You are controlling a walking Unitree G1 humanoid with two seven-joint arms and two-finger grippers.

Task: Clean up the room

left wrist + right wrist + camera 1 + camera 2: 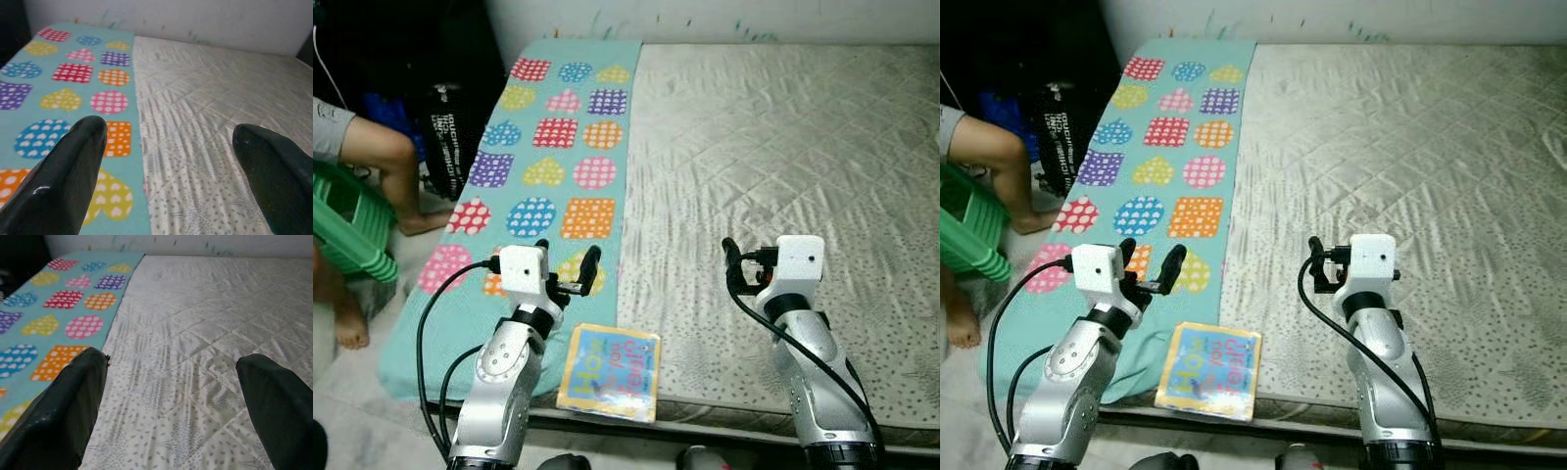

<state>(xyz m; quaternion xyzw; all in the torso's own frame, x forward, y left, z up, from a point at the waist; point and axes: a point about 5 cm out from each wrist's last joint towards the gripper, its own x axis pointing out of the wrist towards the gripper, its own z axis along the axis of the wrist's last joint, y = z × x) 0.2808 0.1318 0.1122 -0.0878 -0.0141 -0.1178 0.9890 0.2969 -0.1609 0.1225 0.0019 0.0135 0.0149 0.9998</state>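
A thin children's book [610,372] with a blue and yellow cover lies flat at the mattress's front edge, half over the rim. My left gripper [568,257] hovers open just behind the book, over the seam between the teal blanket [548,147] with coloured dotted shapes and the grey quilted mattress [783,147]. My right gripper [749,262] hangs open over the bare mattress, well to the book's right. In the wrist views, both the left fingers [63,171] and the right fingers [63,406] are spread wide with nothing between them.
A person sits at the left on a green plastic stool [347,225], with bare legs and feet. A black bag [450,127] stands beside the bed. A white wall runs along the mattress's far side.
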